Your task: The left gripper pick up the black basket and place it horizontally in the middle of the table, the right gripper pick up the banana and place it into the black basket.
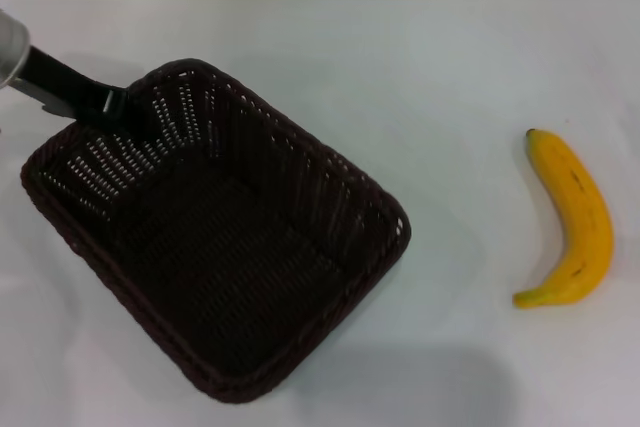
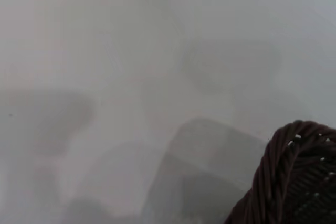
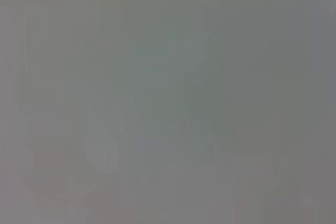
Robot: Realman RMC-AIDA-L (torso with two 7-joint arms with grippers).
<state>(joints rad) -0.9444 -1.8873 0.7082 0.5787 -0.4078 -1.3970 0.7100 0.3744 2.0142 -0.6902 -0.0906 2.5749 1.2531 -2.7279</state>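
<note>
The black basket (image 1: 230,247) lies on the white table (image 1: 450,87), left of centre, turned diagonally, and it is empty. My left gripper (image 1: 112,103) reaches in from the far left and is closed on the basket's far-left rim. That braided rim also shows in the left wrist view (image 2: 286,177). The banana (image 1: 578,222) lies on the table at the right, well apart from the basket, its dark tip pointing away from me. My right gripper is out of view, and the right wrist view shows only plain grey.
The table's far edge meets a grey wall at the top of the head view. White table surface lies between the basket and the banana.
</note>
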